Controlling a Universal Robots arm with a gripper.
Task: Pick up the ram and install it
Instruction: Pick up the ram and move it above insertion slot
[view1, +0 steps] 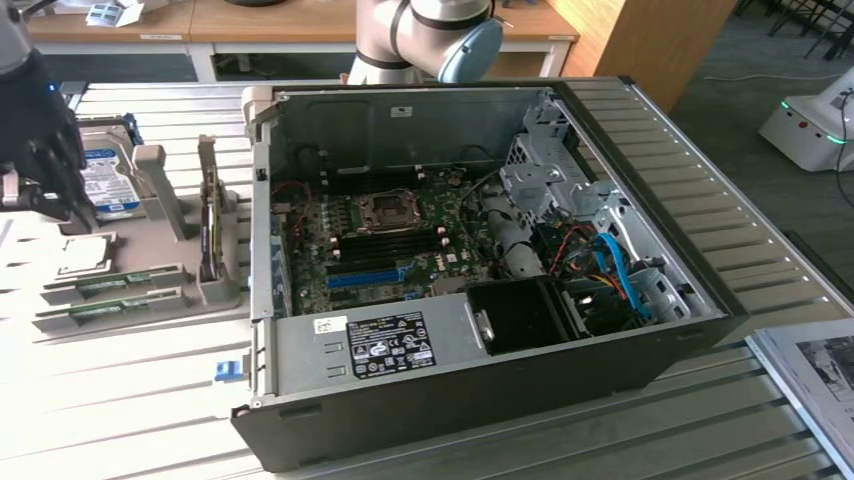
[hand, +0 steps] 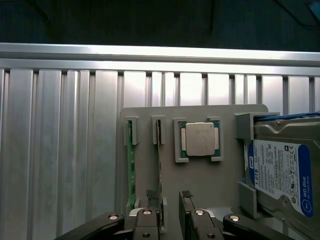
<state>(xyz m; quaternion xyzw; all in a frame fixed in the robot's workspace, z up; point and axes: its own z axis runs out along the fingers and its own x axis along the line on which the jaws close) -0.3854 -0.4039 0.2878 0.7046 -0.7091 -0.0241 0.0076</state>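
Claw: the gripper (hand: 169, 199) hangs over one edge of the grey holder (hand: 200, 175), jaws partly open, gripping nothing.
Ram: the ram (hand: 159, 159), a thin stick, stands on edge in a holder slot just beside one fingertip pad (hand: 151, 194); I cannot tell whether they touch.
Second stick: a green spare stick (hand: 131, 167) sits in the neighbouring slot, on the side away from the processor.
Processor: the square silver processor (hand: 200, 139) sits in its own recess mid-holder; its engraving is too faint to read.
Hard drive: the hard drive (hand: 280, 170) is at the holder's far side edge, with a blue-and-white label reading "WD Blue" and "1.0TB".
Table: the slatted metal table (hand: 60, 150) carries the holder.
Computer case: the computer case (view1: 441, 415) lies open on the table right beside the holder, its motherboard (view1: 387, 240) exposed; the print on a black label (view1: 390, 345) is too small to read.
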